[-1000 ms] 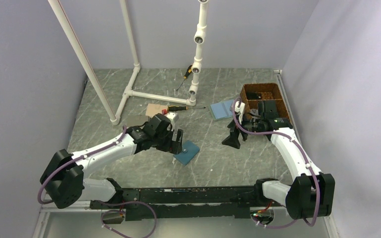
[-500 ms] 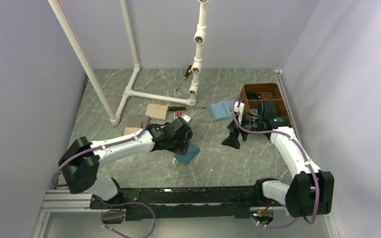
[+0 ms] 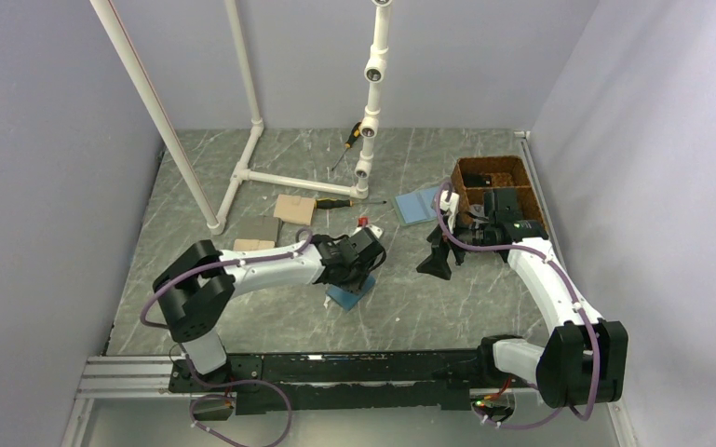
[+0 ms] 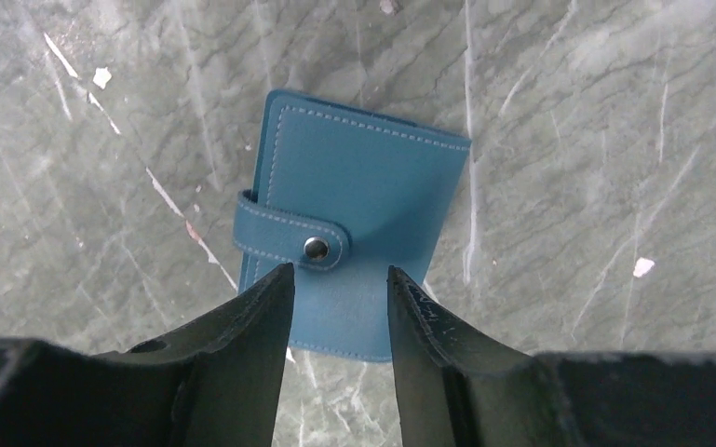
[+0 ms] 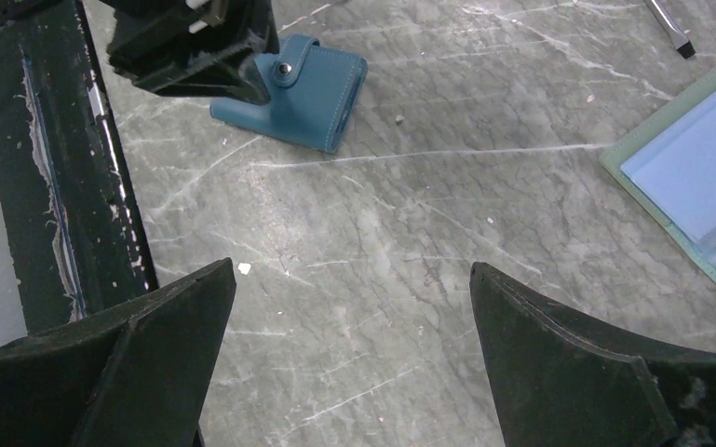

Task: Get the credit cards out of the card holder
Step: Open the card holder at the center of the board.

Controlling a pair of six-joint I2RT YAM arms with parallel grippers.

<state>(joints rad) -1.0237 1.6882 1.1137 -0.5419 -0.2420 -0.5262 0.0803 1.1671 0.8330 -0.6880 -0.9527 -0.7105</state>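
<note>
The card holder [image 4: 363, 200] is a teal-blue wallet lying shut on the grey marble table, its strap snapped closed. It also shows in the top view [image 3: 348, 297] and in the right wrist view [image 5: 309, 92]. No credit cards show; the shut wallet hides whatever is inside it. My left gripper [image 4: 338, 272] hovers just over the wallet's near edge by the strap, jaws open a little and empty; in the top view it [image 3: 361, 272] covers the wallet's far part. My right gripper [image 5: 352, 270] is wide open and empty over bare table, to the right [image 3: 436, 263].
A paler blue-grey folder [image 3: 417, 205] lies open behind the right gripper, beside a brown basket [image 3: 492, 175]. Flat tan and grey-brown wallets, two screwdrivers [image 3: 333, 202] and a white pipe frame [image 3: 270, 177] stand at the back left. A black rail [image 3: 335, 366] runs along the near edge.
My left arm has swung right and its gripper has come over the wallet's near side. The wallet and the right arm have not moved.
</note>
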